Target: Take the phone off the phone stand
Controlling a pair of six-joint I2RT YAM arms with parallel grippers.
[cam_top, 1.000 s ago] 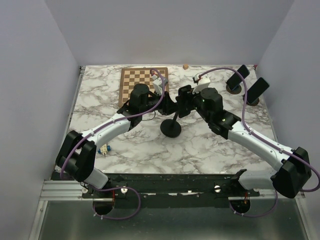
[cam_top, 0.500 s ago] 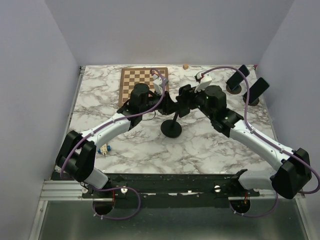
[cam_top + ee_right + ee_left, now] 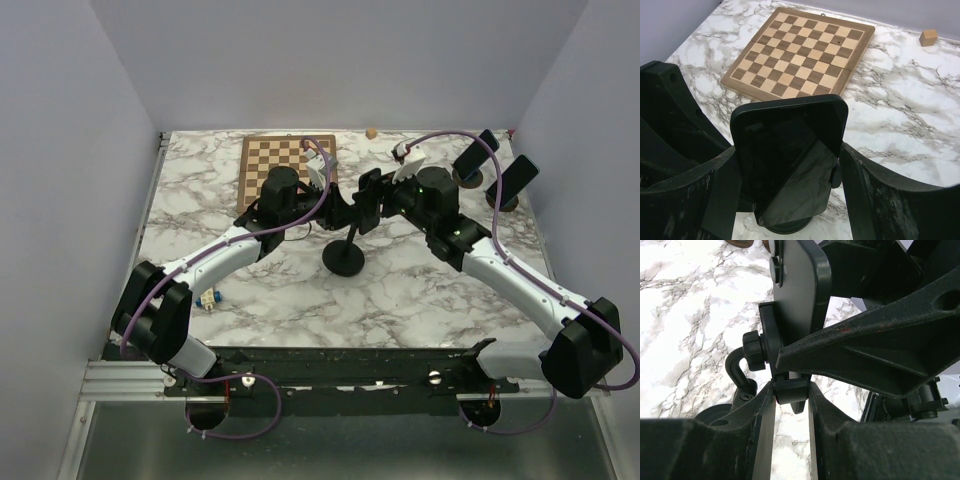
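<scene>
The left hand (image 3: 791,390) is pinching tight on the lower bracket of the phone stand (image 3: 765,337). The right hand (image 3: 789,162) is clamping the phone (image 3: 787,130) by its two long sides. The phone is sitting upright against the stand's cradle, midway between the counter's (image 3: 430,290) left and right edges.

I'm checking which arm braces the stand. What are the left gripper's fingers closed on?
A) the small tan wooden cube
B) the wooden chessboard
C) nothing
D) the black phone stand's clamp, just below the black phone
D: the left wrist view shows the left gripper pinching the black phone stand's clamp under the black phone.
</scene>
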